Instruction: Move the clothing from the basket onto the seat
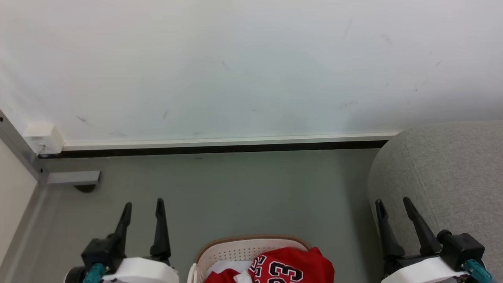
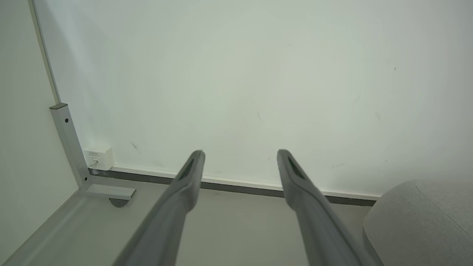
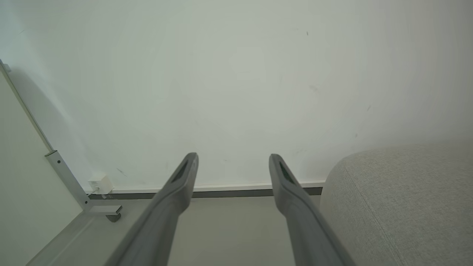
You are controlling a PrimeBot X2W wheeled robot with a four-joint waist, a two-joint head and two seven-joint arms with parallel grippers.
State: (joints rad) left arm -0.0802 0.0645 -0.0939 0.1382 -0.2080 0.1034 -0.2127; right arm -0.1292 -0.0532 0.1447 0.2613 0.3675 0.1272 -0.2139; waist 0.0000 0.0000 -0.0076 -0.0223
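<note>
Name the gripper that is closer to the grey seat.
The right gripper: it hangs beside the seat, while the left gripper stands beyond the basket.

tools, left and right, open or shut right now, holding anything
left tool, two long dark fingers: open, holding nothing
right tool, two long dark fingers: open, holding nothing

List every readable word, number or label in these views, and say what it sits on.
"23": black, white-edged digits on the red jersey in the basket.
Black, white-edged marks beside it on the red jersey: folded, unreadable.
Small label on the white wall box: too small to read.
</note>
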